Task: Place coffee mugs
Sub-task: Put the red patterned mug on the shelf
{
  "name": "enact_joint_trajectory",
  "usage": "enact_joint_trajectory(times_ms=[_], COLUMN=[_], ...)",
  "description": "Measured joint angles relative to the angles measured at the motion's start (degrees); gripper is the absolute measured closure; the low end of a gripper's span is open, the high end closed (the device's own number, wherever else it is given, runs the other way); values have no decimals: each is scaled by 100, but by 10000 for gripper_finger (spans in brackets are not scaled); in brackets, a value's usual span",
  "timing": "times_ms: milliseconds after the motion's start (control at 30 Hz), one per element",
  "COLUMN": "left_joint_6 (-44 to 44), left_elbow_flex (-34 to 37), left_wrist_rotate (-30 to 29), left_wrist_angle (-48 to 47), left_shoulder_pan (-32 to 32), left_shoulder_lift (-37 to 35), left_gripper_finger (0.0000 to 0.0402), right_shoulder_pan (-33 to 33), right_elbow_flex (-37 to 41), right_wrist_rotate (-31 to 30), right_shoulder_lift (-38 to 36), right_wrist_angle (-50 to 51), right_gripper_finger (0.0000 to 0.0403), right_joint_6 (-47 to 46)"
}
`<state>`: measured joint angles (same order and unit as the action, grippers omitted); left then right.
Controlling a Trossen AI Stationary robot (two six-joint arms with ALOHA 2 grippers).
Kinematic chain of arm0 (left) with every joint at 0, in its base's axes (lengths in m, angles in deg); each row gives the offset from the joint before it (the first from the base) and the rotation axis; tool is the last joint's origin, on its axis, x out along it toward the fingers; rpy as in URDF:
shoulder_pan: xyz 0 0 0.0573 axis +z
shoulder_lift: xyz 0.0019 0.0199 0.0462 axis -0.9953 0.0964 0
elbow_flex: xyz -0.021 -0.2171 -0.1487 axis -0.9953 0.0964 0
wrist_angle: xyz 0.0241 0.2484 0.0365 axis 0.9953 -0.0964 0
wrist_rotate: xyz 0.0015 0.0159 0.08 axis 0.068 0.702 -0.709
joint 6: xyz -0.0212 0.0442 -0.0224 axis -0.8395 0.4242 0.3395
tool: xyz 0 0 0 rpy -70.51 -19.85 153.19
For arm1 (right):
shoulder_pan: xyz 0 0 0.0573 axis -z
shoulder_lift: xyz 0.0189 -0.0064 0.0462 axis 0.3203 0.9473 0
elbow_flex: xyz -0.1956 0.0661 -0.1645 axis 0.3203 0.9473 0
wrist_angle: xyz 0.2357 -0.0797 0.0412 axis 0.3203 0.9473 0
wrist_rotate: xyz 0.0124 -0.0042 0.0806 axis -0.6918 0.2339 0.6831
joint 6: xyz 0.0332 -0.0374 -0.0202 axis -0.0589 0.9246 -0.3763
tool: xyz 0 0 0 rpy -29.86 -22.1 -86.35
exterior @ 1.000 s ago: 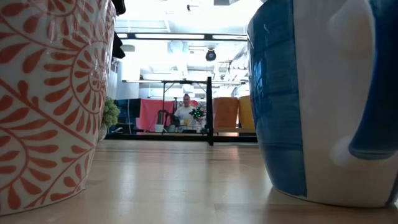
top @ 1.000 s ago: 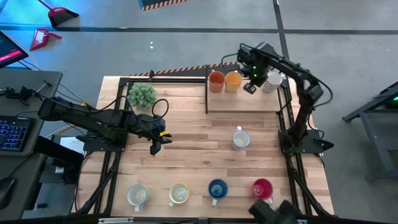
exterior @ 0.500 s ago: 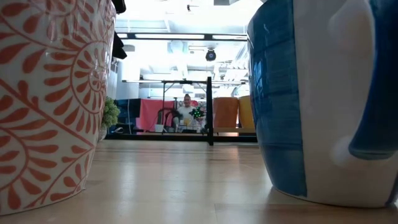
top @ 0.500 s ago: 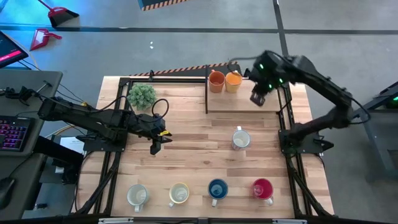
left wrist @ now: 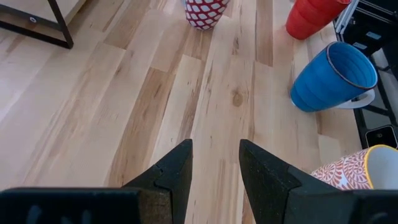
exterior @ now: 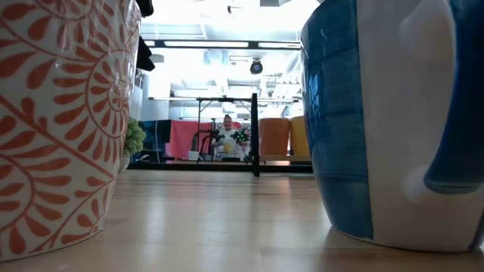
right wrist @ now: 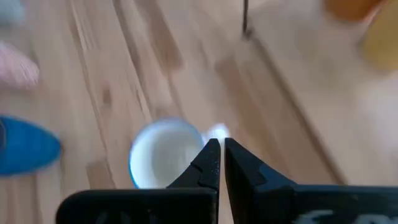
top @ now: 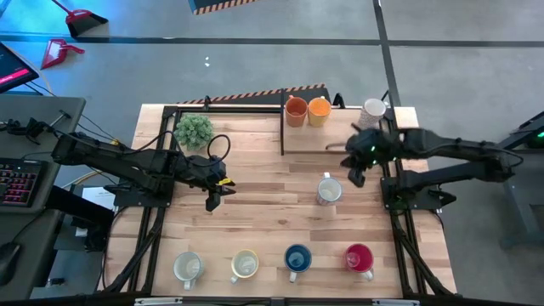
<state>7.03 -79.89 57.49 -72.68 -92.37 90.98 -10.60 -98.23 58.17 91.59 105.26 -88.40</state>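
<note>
In the high view two orange mugs (top: 296, 110) (top: 319, 108) and a white mug (top: 372, 109) stand on the raised shelf at the table's far side. A red-and-white patterned mug (top: 328, 189) stands mid-table. Along the near edge stand a white mug (top: 187, 266), a cream patterned mug (top: 245, 265), a blue mug (top: 297, 257) and a red-pink mug (top: 359, 257). My right gripper (top: 356, 175) hovers shut just right of the mid-table mug (right wrist: 163, 163), touching nothing. My left gripper (top: 213, 195) waits open, high over bare wood (left wrist: 214, 163) on the table's left half.
A green potted plant (top: 194, 129) stands at the far left corner. The shelf (top: 331, 140) has a black upright frame along its left side. Black rails run down both table sides. Bare wood lies between the shelf and the near row. A person shows far behind the table (exterior: 225, 134).
My right gripper has moved from the shelf's right end, beside the white mug, toward the near edge to just right of the mid-table mug. The white mug stands on the shelf where it was. The left arm has kept still.
</note>
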Motion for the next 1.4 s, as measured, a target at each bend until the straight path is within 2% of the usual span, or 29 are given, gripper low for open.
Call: enact_joint_trajectory(times_ms=[233,567,800,1000,1400], left_joint_6=[0,-2,-47,-99,-107], left_elbow_flex=[0,0,0,0,0], left_wrist_rotate=[-5,-148,-148,-146,-146], left_wrist_angle=[0,2,2,9,3], left_shoulder_pan=[-1,0,1,-1,1], left_shoulder_lift=[0,0,0,0,0], left_gripper_finger=[282,282,282,282,282], right_shoulder_pan=[-303,-63,-10,-83,-182], right_elbow_flex=[814,827,821,818,818], right_wrist_rotate=[-301,-378,-43,544,387], right_shoulder_lift=[142,211,329,715,1425], right_wrist_angle=[-260,-719,-884,-825,-882], right_gripper_finger=[403,403,403,400,310], right_joint_6=[93,83,-205,-201,-238])
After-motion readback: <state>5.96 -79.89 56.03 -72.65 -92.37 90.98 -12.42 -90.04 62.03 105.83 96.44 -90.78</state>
